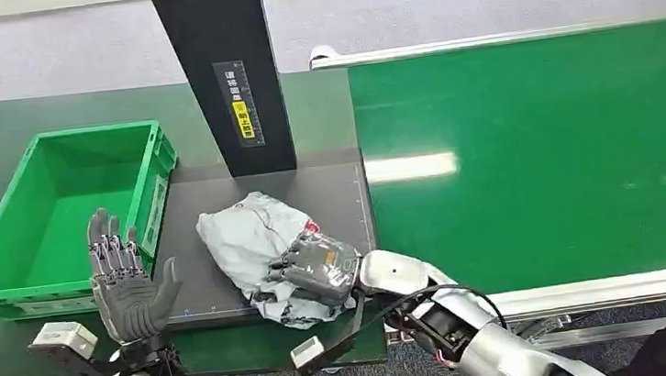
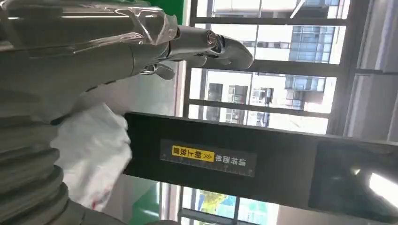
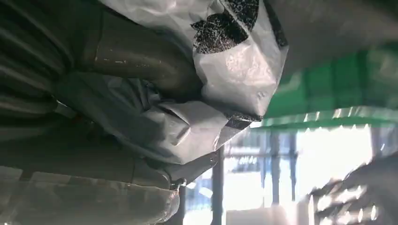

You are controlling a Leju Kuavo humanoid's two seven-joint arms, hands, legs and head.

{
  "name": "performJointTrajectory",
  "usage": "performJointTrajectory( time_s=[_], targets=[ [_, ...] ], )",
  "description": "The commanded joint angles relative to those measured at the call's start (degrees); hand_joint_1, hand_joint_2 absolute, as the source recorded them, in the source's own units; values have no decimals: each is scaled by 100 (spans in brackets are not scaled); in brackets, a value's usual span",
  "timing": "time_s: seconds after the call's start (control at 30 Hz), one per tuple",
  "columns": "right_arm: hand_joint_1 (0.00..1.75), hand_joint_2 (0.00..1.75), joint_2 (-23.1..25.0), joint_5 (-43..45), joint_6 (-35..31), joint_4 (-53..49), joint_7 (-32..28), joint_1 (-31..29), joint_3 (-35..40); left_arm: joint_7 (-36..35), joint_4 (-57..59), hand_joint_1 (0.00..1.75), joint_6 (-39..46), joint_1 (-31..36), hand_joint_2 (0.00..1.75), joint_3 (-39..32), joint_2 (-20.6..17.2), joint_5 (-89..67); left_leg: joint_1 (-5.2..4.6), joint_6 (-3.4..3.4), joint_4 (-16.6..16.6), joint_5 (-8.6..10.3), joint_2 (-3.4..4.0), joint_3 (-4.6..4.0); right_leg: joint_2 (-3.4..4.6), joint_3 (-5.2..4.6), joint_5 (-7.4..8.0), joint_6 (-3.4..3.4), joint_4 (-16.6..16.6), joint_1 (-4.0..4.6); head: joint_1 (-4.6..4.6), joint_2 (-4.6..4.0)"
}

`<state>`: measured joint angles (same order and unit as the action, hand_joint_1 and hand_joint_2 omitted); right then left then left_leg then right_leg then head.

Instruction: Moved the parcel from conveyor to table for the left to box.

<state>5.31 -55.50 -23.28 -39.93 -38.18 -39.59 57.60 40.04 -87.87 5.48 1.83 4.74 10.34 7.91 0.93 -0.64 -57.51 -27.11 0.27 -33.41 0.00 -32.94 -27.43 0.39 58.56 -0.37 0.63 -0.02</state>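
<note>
Now: parcel down on the surface, right hand on it

The crumpled grey plastic parcel (image 1: 256, 241) lies on the dark grey mat (image 1: 338, 187) of the surface, just beside the green conveyor belt (image 1: 538, 150). The right hand (image 1: 319, 268) grips its near end, fingers wrapped into the plastic. The left hand (image 1: 122, 282) is raised with fingers spread wide, holding nothing, in front of the green plastic crate (image 1: 5, 266). A black upright post (image 1: 226, 69) stands behind the parcel.

Table (image 1: 322, 115): dark green, beside the conveyor (image 1: 538, 150).
On it: green crate (image 1: 65, 214), dark mat (image 1: 330, 197) bearing grey parcel (image 1: 246, 233).
</note>
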Motion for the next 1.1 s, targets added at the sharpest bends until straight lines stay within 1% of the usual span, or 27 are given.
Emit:
performJointTrajectory(
  time_s=[0.03, 0.1, 0.13, 0.17, 0.23, 0.27, 0.3, 0.33, 0.37, 0.43, 0.47, 0.5, 0.57, 0.6, 0.63, 0.67, 0.7, 0.73, 0.77, 0.8, 0.87, 0.9, 0.97, 1.0, 1.07, 1.1],
  targets=[
    [175, 175, 216, 108, 635, 1075, 315, -429, 1000, -4, 433, 0, 24, 77, 175, -11, -96, 49, -6, 5, 19, 6, 1, 16, 3, 12, 5, -2, -14, -5, 0, 0],
    [175, 175, 235, 192, 869, 1211, 429, -459, 1037, -5, 415, 0, 29, 97, 175, -36, -78, 47, -4, 2, 6, 2, -1, 10, 0, 6, 0, -1, -4, -4, 0, 0],
    [175, 175, 211, 217, 844, 1234, 420, -458, 1032, -8, 426, 0, 21, 116, 175, -33, -75, 42, -5, 3, 13, 6, 1, 12, 2, 7, 5, -3, -10, -4, 0, 2],
    [175, 175, 206, 264, 718, 1276, 393, -447, 1008, -15, 444, 0, 11, 135, 175, -30, -70, 37, -5, 3, 9, 4, -1, 11, 0, 6, 3, -2, -6, -4, -2, 0],
    [175, 175, 145, 335, 71, 1208, 310, -375, 876, -18, 443, 0, 8, 110, 175, -32, -61, 35, -5, 3, 10, 6, -8, 13, -7, 10, 3, -2, -8, -4, -2, 0],
    [28, 175, 144, 435, -185, 1194, 231, -366, 780, -19, 436, 0, 6, 94, 175, -33, -61, 31, -5, 6, 21, 12, -14, 17, -12, 15, 7, -2, -19, -5, 0, 0],
    [0, 175, 115, 796, -403, 1047, 122, -311, 472, -19, 421, 0, 8, 65, 175, -42, -57, 32, -4, 5, 13, 7, -11, 16, -10, 13, 4, -2, -12, -3, 0, 2],
    [0, 175, 55, 1100, -645, 824, -24, -249, 207, -19, 401, 0, 7, 39, 175, -49, -51, 31, -4, 3, 4, 1, -4, 14, -3, 10, 0, -2, -2, -3, 0, 0],
    [0, 175, 6, 1251, -616, 710, -65, -253, 110, -18, 386, 0, 5, 21, 175, -51, -48, 24, -5, 7, 14, 6, -7, 17, -6, 15, 5, -1, -14, -4, 0, 0],
    [0, 175, -7, 1252, -599, 701, -65, -283, 106, -18, 386, 0, 5, 16, 175, -50, -48, 24, -4, 4, 4, 2, -3, 12, -2, 7, 2, -1, -3, -3, 0, 2],
    [0, 175, -24, 1911, -225, 371, -182, -147, -256, -19, 381, 0, 4, 8, 175, -47, -49, 14, -6, 7, 10, 5, -5, 15, -4, 11, 4, -1, -9, -5, 0, 0],
    [0, 175, -230, 2809, -9, -351, -182, 55, -512, -33, 416, 0, 23, 17, 175, -49, -45, -6, -4, 5, 8, 4, -7, 14, -6, 10, 4, -1, -8, -4, 0, 0],
    [0, 175, -266, 3770, 506, -698, -182, 196, -969, -38, 451, 0, 46, 23, 175, -63, -44, -7, -4, 5, 10, 6, -11, 12, -10, 10, 4, -2, -10, -3, 0, 0],
    [0, 175, -308, 4180, 619, -880, -182, 301, -1269, -38, 467, 0, 49, 27, 175, -59, -51, -6, -2, 4, 5, 4, -7, 9, -6, 5, 3, -2, -6, -2, 0, 2],
    [0, 175, -372, 4653, 1023, -1277, -182, 496, -1564, -38, 493, 0, 49, 47, 175, -32, -62, -6, -4, 5, 10, 7, -11, 9, -10, 6, 4, -2, -10, -3, 0, 0],
    [0, 175, -431, 4944, 1249, -1620, -182, 650, -1717, -48, 514, 0, 30, 68, 175, -1, -67, -8, -4, 4, 6, 5, -15, 7, -14, 6, 2, -2, -5, -4, 0, 0],
    [0, 175, -391, 5785, 2169, -1871, -182, 950, -2310, -52, 553, 0, 21, 98, 175, 69, -75, -14, -4, 5, 14, 7, -16, 11, -14, 11, 4, -2, -14, -3, -2, 0],
    [0, 175, -307, 6209, 2756, -1894, -182, 1107, -2704, -55, 579, 0, 31, 108, 175, 111, -86, -27, -2, 4, 7, 5, -19, 9, -18, 10, 2, -2, -9, -1, 0, 0],
    [0, 175, -267, 6398, 3163, -1770, -182, 1166, -2889, -63, 624, 0, 36, 126, 175, 141, -92, -31, -3, 7, 16, 10, -33, 13, -31, 18, 2, -1, -19, -2, 0, 2],
    [0, 175, -164, 6752, 3724, -1432, -182, 1175, -3157, -89, 700, 0, 40, 151, 175, 182, -107, -49, -3, 5, 9, 6, -27, 12, -25, 14, 0, -2, -12, -2, 0, 0],
    [0, 175, -136, 6876, 3996, -1202, -182, 1177, -3258, -113, 751, 0, 38, 159, 175, 238, -131, -99, -5, 5, 10, 6, -23, 12, -19, 12, 1, -2, -10, -5, 0, 2],
    [0, 175, -129, 7074, 4482, -926, -153, 1147, -3354, -353, 875, 0, 67, 214, 175, 487, -291, -528, -5, 6, 17, 9, -27, 16, -23, 17, 4, -1, -17, -4, 0, 0],
    [0, 175, -166, 7103, 4631, -849, -182, 1169, -3408, -376, 975, 0, 68, 239, 175, 509, -277, -611, -4, 4, 9, 6, -21, 15, -17, 15, 2, -2, -10, -4, 0, 0],
    [0, 175, -173, 7122, 4734, -915, -182, 1234, -3545, -596, 1102, 0, 74, 278, 175, 608, -330, -926, -5, 5, 16, 10, -25, 17, -21, 19, 5, -2, -17, -5, 0, 2],
    [0, 175, -217, 7057, 4708, -1011, -182, 1302, -3611, -633, 1200, 0, 157, 287, 175, 649, -333, -1127, -6, 5, 21, 13, -26, 18, -22, 19, 7, -3, -21, -5, 0, 2],
    [0, 175, -237, 7037, 4802, -1026, -182, 1310, -3629, -711, 1303, 0, 172, 325, 175, 751, -399, -1394, -4, 4, 17, 9, -21, 19, -18, 18, 5, -3, -18, -4, 0, 0]
  ],
)
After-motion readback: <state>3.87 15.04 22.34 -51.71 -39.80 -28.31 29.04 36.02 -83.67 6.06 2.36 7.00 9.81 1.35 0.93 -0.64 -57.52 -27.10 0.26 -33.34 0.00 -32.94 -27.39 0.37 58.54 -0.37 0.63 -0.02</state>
